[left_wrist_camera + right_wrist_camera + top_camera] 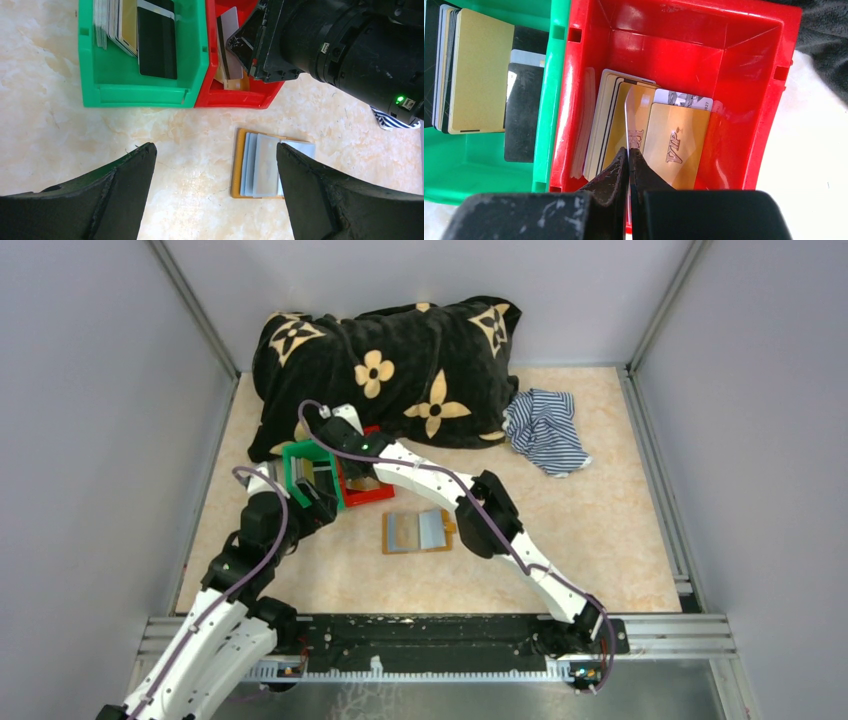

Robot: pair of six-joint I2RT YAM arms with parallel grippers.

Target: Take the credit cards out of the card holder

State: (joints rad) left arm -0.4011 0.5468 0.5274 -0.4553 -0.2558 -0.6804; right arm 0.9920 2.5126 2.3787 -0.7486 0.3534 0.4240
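Right pincer [629, 151] clamping card [631, 116], gold "VIP" card [674, 145] lying in red bin

From above, my right arm [430, 480] covers most of the red bin [360, 497], so what lies in it is partly out of sight there. One finger [330, 200] of my left gripper [215, 147] hides part of the wallet [239, 165]. The card [626, 117] pinched in my right gripper [629, 152] shows only edge-on in my right wrist view, so I cannot read its face there. The green bin [479, 170] runs off the left edge of my right wrist view.

Lab booth: grey walls [90, 390], mounting rail [430, 635]
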